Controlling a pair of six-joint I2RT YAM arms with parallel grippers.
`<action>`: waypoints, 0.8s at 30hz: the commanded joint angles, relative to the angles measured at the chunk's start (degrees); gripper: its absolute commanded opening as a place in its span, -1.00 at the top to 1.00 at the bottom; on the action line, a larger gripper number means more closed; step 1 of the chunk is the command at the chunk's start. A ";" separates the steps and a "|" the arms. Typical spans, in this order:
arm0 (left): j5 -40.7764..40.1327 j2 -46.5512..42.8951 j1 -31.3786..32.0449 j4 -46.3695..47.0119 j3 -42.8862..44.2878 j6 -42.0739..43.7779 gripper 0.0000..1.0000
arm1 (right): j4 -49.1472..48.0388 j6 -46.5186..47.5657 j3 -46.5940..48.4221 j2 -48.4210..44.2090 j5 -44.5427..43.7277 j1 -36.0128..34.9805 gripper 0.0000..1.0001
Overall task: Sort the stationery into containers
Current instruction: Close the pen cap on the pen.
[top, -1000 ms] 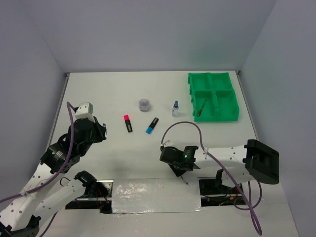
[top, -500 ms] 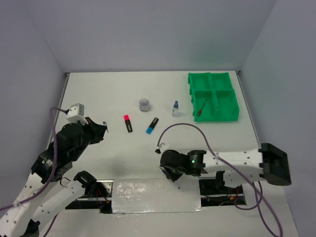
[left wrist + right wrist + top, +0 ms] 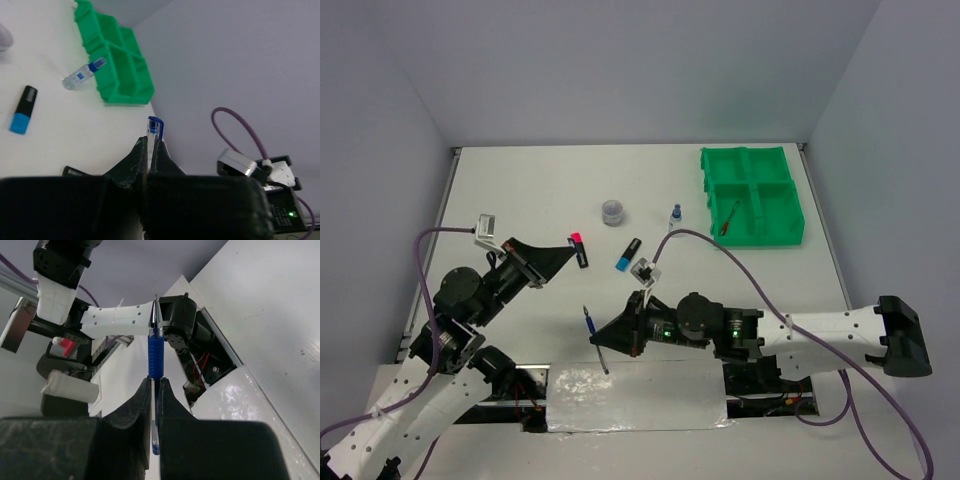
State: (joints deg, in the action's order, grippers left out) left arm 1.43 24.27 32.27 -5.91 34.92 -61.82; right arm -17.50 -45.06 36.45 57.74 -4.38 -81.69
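My right gripper (image 3: 603,340) (image 3: 155,382) is shut on a blue pen (image 3: 587,320) (image 3: 155,355), held above the near middle of the table with its metal tip pointing away from the jaws. My left gripper (image 3: 568,252) (image 3: 151,142) is shut on a clear pen cap with a blue end (image 3: 153,125), beside the pink highlighter (image 3: 578,240). On the table lie a blue highlighter (image 3: 628,255) (image 3: 22,110), a blue-capped bottle (image 3: 674,220) (image 3: 82,75) and a grey tub (image 3: 613,211). A red pen (image 3: 728,218) lies in the green tray (image 3: 752,182) (image 3: 120,85) at the far right.
A shiny foil patch (image 3: 635,395) covers the near edge between the arm bases. Purple cables loop above both arms. Walls close the table on the left, back and right. The right arm's wrist camera (image 3: 235,162) shows near my left gripper.
The right gripper lifted the blue pen from the near edge and swung left. The left gripper, still shut, reached right toward the pink highlighter.
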 commanded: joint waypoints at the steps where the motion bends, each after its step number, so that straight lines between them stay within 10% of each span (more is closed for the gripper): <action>1: 3.84 -0.36 -0.02 8.55 1.03 -3.48 1.00 | -5.45 2.86 4.77 1.85 -2.99 -0.40 1.00; 24: 4.98 -1.95 0.07 -4.46 4.64 -3.92 1.00 | -4.48 8.41 8.20 7.31 6.05 9.71 1.00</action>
State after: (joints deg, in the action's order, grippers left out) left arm 4.89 22.96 32.27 -11.25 37.21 -66.02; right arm -19.77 -37.78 42.04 65.47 0.93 -72.75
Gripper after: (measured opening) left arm 0.066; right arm 0.048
